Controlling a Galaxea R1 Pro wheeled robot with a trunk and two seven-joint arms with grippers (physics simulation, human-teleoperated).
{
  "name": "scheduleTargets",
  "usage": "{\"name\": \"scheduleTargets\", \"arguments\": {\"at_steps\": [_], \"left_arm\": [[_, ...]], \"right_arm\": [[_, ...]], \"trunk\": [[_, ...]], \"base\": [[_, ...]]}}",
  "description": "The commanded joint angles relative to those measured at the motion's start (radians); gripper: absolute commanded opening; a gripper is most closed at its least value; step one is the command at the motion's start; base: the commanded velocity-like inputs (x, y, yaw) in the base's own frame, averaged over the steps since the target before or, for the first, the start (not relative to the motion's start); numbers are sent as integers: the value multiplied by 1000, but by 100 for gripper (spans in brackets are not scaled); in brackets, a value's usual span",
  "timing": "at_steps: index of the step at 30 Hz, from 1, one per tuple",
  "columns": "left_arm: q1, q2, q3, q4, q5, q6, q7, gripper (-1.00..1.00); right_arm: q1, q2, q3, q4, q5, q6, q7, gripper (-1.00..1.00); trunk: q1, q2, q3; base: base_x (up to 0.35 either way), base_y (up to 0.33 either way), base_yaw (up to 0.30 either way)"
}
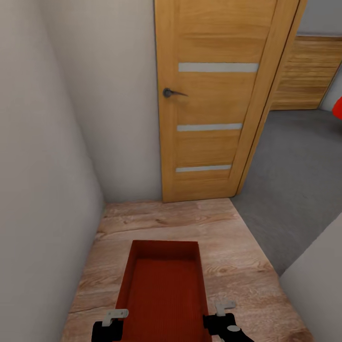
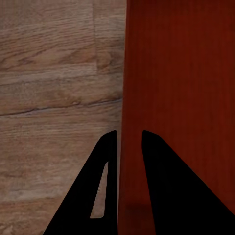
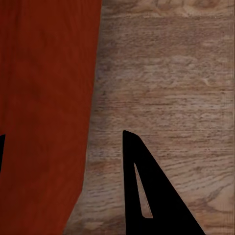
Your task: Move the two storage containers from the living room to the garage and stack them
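Orange-red storage container (image 1: 164, 289) being carried low over light wood-plank flooring (image 1: 223, 247), long axis pointing toward the wooden door (image 1: 213, 99), ribbed inside facing up. Left gripper (image 2: 129, 147) pinching the container's left wall, jaws closed tight on the rim, one finger either side. Right gripper (image 3: 63, 147) straddling the container's right wall, jaws wider apart, outer finger (image 3: 147, 196) standing just off the wall; actual grip impossible to tell. Beyond the container, door standing open with its dark handle (image 1: 170, 92). Right of the door, grey concrete floor (image 1: 294, 175) stretching away, a red shape (image 1: 337, 107) showing at its far edge. Left of the container, a pale wall (image 1: 42, 166) running alongside.
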Motion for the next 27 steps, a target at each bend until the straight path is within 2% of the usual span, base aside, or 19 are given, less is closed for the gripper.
{"name": "scheduleTargets", "arguments": {"at_steps": [1, 16, 21, 27], "left_arm": [[-1, 1, 5, 0, -1, -3, 15, -100], [-1, 1, 5, 0, -1, -3, 15, -100], [-1, 1, 5, 0, -1, -3, 15, -100], [-1, 1, 5, 0, -1, -3, 15, -100]], "right_arm": [[-1, -1, 5, 1, 4, -2, -10, -100], [-1, -1, 5, 1, 4, -2, -10, -100], [-1, -1, 5, 1, 4, -1, -10, -100], [-1, -1, 5, 1, 4, -1, -10, -100]], "trunk": [[0, 0, -1], [0, 0, -1], [0, 0, -1], [0, 0, -1]], "base": [[345, 0, 0], [335, 0, 0], [110, 0, -50], [19, 0, -219]]}}
